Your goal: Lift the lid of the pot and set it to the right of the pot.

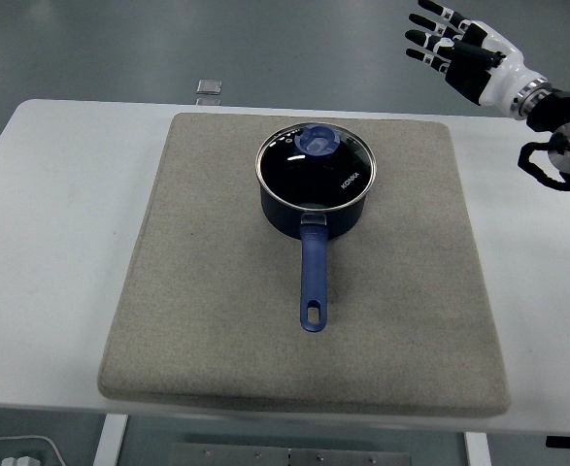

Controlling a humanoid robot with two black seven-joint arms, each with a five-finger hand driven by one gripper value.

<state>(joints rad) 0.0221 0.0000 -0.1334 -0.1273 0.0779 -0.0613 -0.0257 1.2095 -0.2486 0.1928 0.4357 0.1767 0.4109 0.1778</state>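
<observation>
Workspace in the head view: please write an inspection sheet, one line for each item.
Surface: white table with a grey mat on it.
Job's things: blue pot on the mat, handle toward the near edge; glass lid on the pot.
Clutter: small clear object at the far edge of the table.
Hands: right hand raised at the top right, fingers spread, holding nothing; left hand not seen.
Cables: black cable on the right arm.
Surroundings: grey floor beyond the table.

Pot [314,199]: dark blue, upright, toward the desk's far edge, long handle pointing at the near edge.
Lid [316,160]: apparently glass, blue knob, seated on pot.
</observation>
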